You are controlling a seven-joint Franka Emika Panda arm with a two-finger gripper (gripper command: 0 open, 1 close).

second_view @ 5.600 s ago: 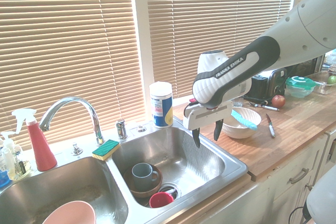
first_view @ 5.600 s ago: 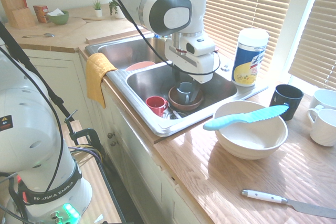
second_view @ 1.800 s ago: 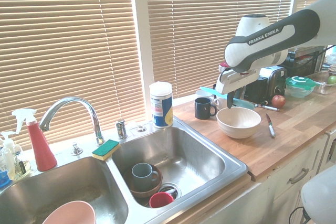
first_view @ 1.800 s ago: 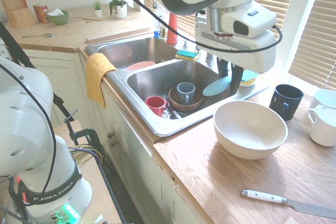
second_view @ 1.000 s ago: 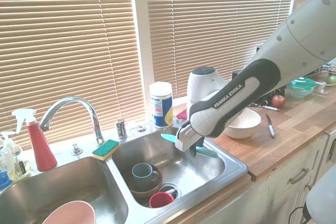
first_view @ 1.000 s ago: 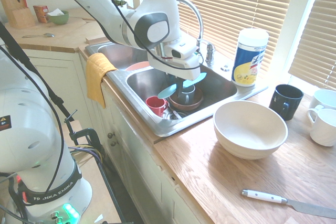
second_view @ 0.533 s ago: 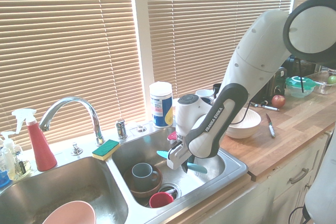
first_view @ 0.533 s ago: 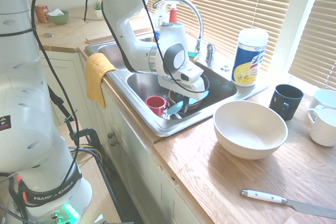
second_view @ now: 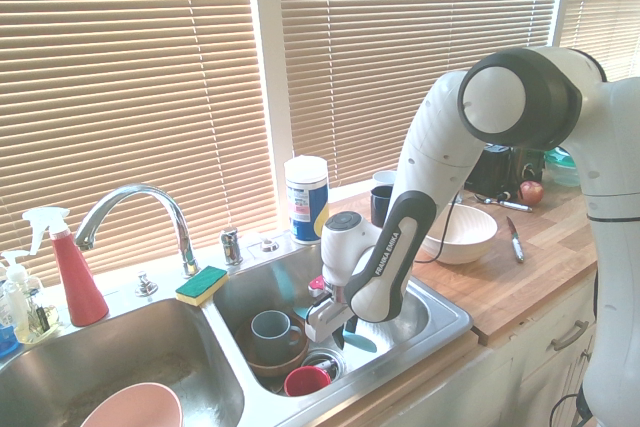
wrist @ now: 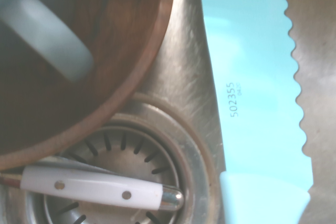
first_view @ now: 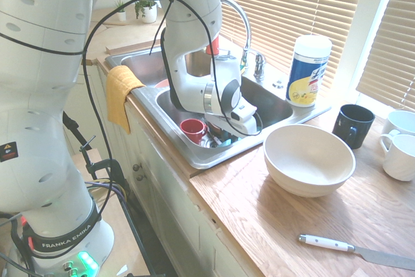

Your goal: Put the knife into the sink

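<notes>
Second exterior view: The robot's fingers (second_view: 343,335) pinch the turquoise knife (second_view: 360,343) low inside the nearer-to-tabletop basin of the sink (second_view: 446,331). The knife lies across the grip, parts of it showing on both sides of the fingers.

In the wrist view, the serrated blade runs out ahead of the fingers, just beside the rim of the brown bowl (wrist: 167,24) and apart from it as seen. Near the fingers, a white-handled utensil (wrist: 92,186) rests over the drain strainer (wrist: 123,153). On the side of the fingers away from the tabletop (second_view: 540,257), a gray mug (second_view: 270,335) sits in the brown bowl; a red mug (second_view: 308,379) lies close to the fingers, toward the cabinet side.

The knife appears near its resting place, with release likely the remaining step. Lowering further could press the blade against the bowl's rim, because the two are so close, twisting the knife in the grip or tipping the mug. Opening too high could let the flat plastic bounce onto the utensil. If the knife clings to one finger as they part, lifting could drag it toward the basin wall.
</notes>
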